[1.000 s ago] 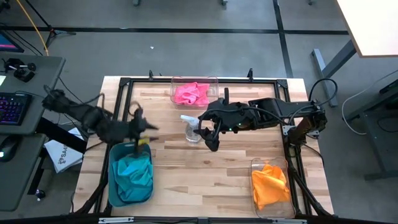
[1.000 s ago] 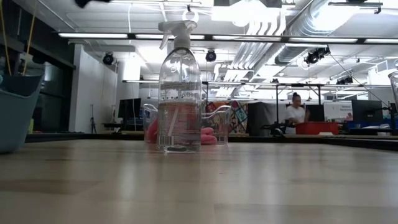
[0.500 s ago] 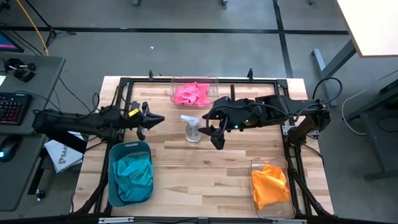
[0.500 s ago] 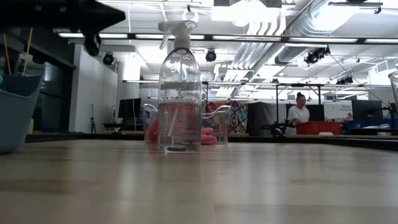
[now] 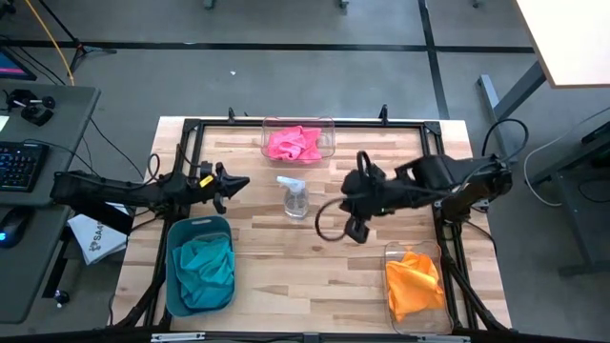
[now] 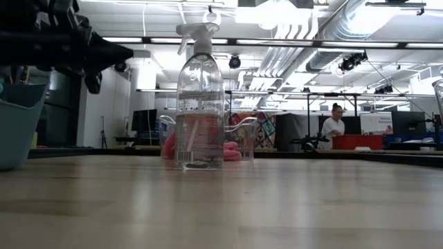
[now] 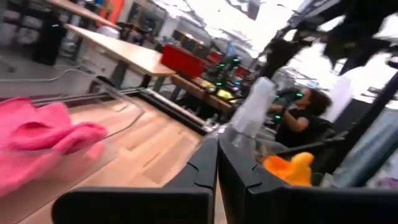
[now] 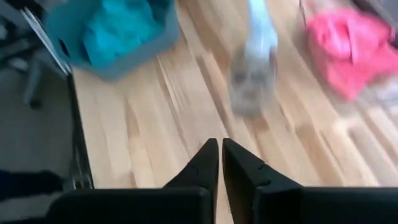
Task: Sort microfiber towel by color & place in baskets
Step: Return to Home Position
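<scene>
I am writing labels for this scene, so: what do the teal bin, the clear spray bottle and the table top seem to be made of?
The opaque teal rectangular bin looks like moulded plastic: even colour, smooth rounded rim. The small clear spray bottle seems transparent plastic, perhaps glass: the room shows through it. The light table top looks like matt wood: grain and plank joints.

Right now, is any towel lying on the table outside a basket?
No, the pink towel, teal towel and orange towel all lie inside baskets.

Pink towel (image 5: pixel 295 143): far basket (image 5: pixel 328 127); teal towel (image 5: pixel 205 267): teal basket (image 5: pixel 172 278); orange towel (image 5: pixel 413 286): right basket (image 5: pixel 400 251)
</scene>
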